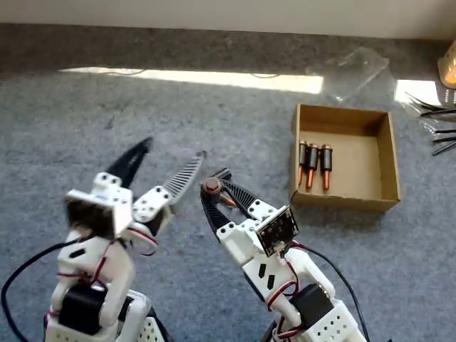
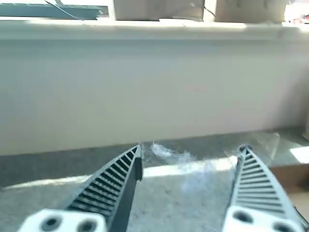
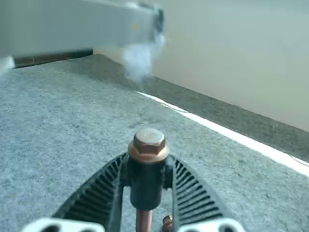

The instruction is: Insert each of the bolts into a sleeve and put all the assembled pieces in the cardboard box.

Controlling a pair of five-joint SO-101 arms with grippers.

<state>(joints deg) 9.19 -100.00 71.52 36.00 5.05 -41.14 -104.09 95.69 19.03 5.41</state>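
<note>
Two arms: side by side at the near edge of a grey carpet [image 1: 78, 114].
Left gripper [image 1: 176, 148]: raised off the carpet, jaws spread wide, nothing between them; its wrist view [image 2: 191, 151] agrees.
Right gripper [image 1: 214, 187]: just beside the left one, clamped on a black sleeve [image 3: 146, 186].
Bolt [image 3: 148, 143]: seated in that sleeve, copper hex head on top, shank coming out below; upright between the fingers [image 3: 104, 198] in the right wrist view. Held above the carpet, apart from the box.
Box [image 1: 345, 199]: cardboard, open top, farther off on the right arm's side.
Box contents: three assembled pieces [image 1: 312, 165] side by side near its left wall in the high view, black ends pointing away from the arms.
Bag [image 1: 349, 71]: clear plastic, beyond the box.
</note>
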